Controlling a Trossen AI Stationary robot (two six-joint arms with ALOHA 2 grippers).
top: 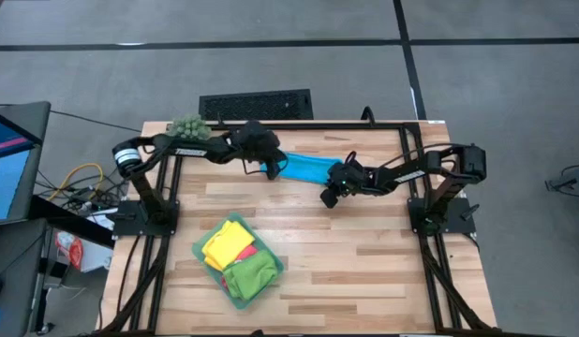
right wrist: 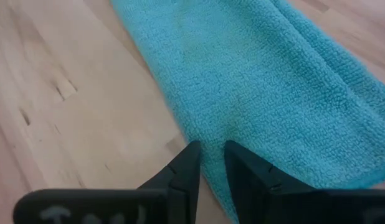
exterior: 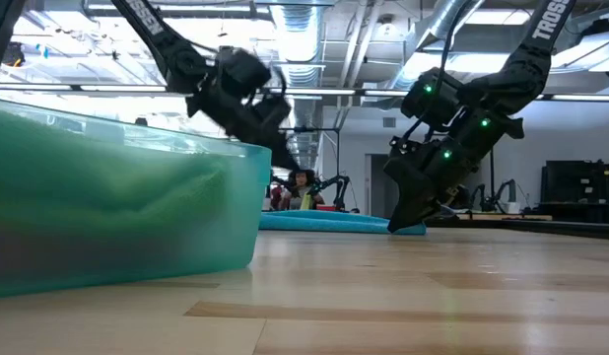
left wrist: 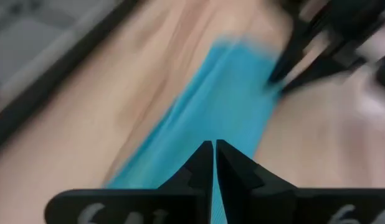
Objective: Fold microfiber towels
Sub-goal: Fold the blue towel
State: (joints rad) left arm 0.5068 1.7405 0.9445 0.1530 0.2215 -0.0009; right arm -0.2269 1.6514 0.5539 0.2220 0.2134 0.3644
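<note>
Blue towel (top: 304, 168) lies flat at the far middle of the worktop (top: 364, 271), between both hands. Left hand (top: 271, 168) at its left end, fingers pressed together, nothing seen held. Right hand (top: 329, 197) just over its right edge, fingers narrowly apart, empty.

light: even overhead, bright | shadows: faint | blur: left wrist view smeared | low view foreground soft

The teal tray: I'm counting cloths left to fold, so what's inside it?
In the tray: a yellow towel, a green towel, a pink towel edge between. Anything beneath is covered.
</note>
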